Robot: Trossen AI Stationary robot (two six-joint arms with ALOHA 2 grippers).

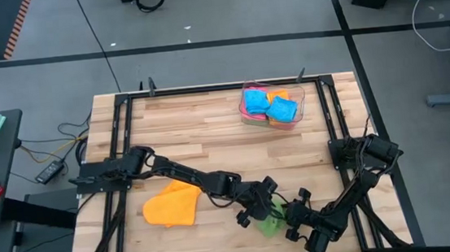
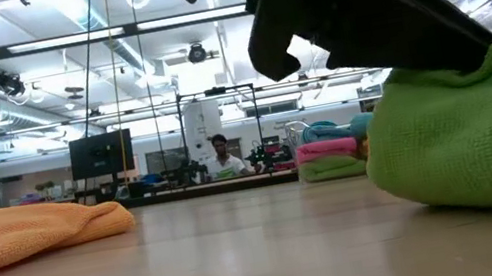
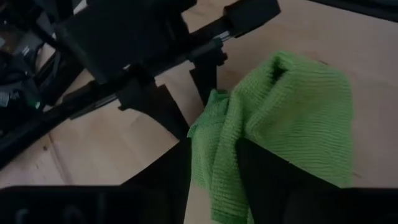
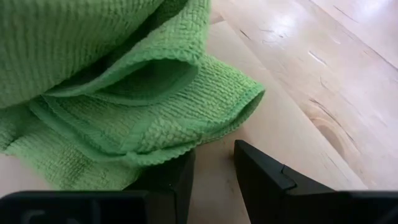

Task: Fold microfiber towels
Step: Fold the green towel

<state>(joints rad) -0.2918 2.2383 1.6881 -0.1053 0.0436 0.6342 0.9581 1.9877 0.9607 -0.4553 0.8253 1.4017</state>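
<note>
A crumpled green microfiber towel [image 1: 271, 220] lies bunched on the table near the front edge. My left gripper [image 1: 265, 212] reaches it from the left and is open, with a fold of the cloth [image 3: 214, 180] between its fingers. My right gripper [image 1: 292, 223] stands at the towel's right side and is open by a narrow gap [image 4: 214, 168] that shows only bare table. An orange towel [image 1: 173, 205] lies flat on the table to the left. More towels, blue, orange and pink, sit in the clear tray [image 1: 300, 95] at the far side. My left gripper has a bunched fold at the green towel's edge [image 3: 217, 155] between its parted fingers, and the cloth fills the gap from one finger to the other. The fingers slant down from the table's left. The towel is partly raised off the table. My right gripper has one fingertip [image 4: 177, 174] right at the towel's hemmed edge [image 4: 165, 152]. I cannot tell whether it touches the cloth.
The black frame rails [image 1: 121, 151] run along both table sides. The two grippers stand close together over the green towel. Bare wood [image 1: 209, 135] lies between the orange towel and the tray. A person [image 2: 221, 158] sits far back in the room.
</note>
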